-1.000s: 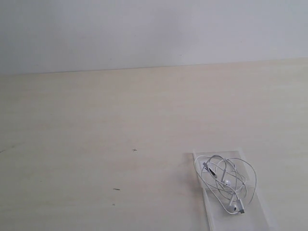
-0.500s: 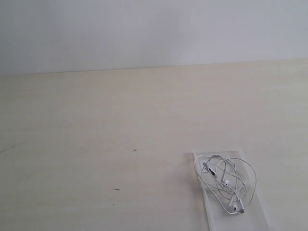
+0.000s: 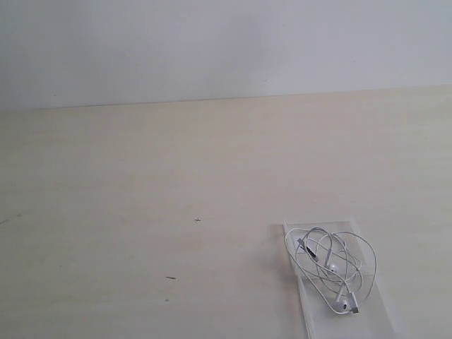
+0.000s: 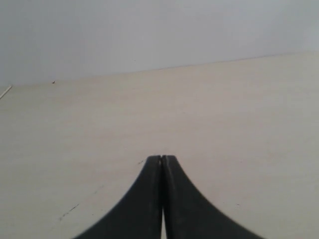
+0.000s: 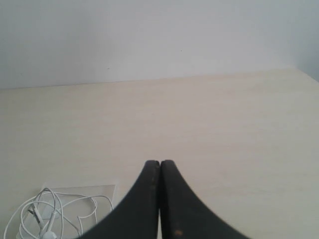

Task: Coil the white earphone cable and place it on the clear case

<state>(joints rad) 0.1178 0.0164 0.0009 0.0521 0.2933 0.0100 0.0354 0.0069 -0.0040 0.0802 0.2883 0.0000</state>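
White, very thin earphone cable (image 3: 330, 272) lies in loose, overlapping loops on top of the flat transparent plastic case (image 3: 374, 318). A few of its loops reach past the case's edge onto the pale wood-grain tabletop (image 3: 141, 176). We see our right gripper (image 5: 159, 163) with its two black fingers pressed together from tip to base, holding nothing, poised over bare table. From that gripper the case (image 5: 97, 191) and the cable (image 5: 47, 216) sit near, off to one side of the fingers and closer to the wrist than to the tips, apart from them and not touching. Our left gripper (image 4: 161, 159) is likewise closed and empty, its black fingers meeting along a thin seam, with a small dark mark (image 4: 141, 162) on the tabletop just beside its tips. Ahead of both grippers the table runs on to a plain grey-white wall (image 3: 212, 42). We cannot tell how far the left gripper stands from the case.
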